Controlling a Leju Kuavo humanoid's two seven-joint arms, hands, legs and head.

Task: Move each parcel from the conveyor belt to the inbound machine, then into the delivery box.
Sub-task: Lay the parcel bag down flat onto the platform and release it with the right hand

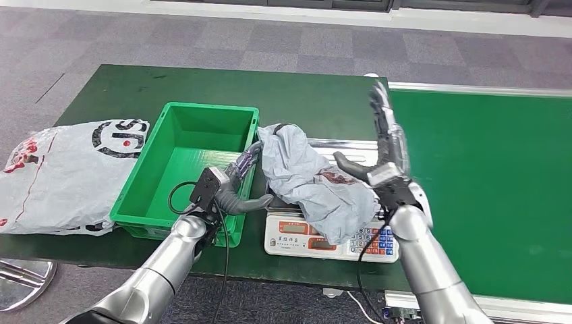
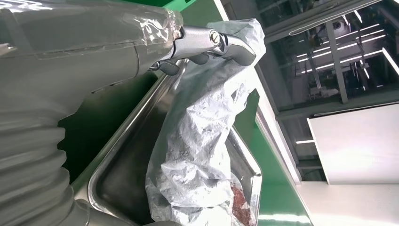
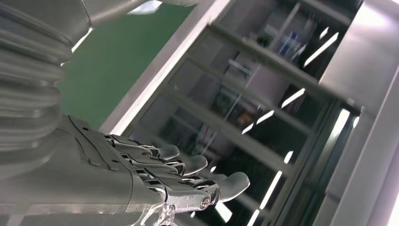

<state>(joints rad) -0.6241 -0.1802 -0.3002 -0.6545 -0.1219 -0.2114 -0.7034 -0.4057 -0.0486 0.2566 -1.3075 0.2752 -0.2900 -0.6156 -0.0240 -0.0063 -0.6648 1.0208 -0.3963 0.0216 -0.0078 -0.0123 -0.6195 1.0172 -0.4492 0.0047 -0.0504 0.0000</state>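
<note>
A crumpled grey parcel [image 1: 317, 185] with a red print lies on the steel tray of the weighing machine [image 1: 324, 239]. My left hand [image 1: 239, 182] is at the parcel's left end: its fingers [image 2: 207, 44] curl over the raised end of the grey parcel [image 2: 197, 141], while the thumb reaches under beside the tray [image 2: 117, 183]. My right hand [image 1: 388, 152] stands upright just right of the parcel, fingers [image 3: 188, 174] spread and holding nothing. The green delivery box [image 1: 192, 162] sits left of the machine with nothing in it.
A large white bag [image 1: 64, 172] with black and red print lies left of the box on the dark green table [image 1: 310, 94]. The green conveyor belt [image 1: 485, 175] runs along the right. A black cable loops at my left wrist near the box rim.
</note>
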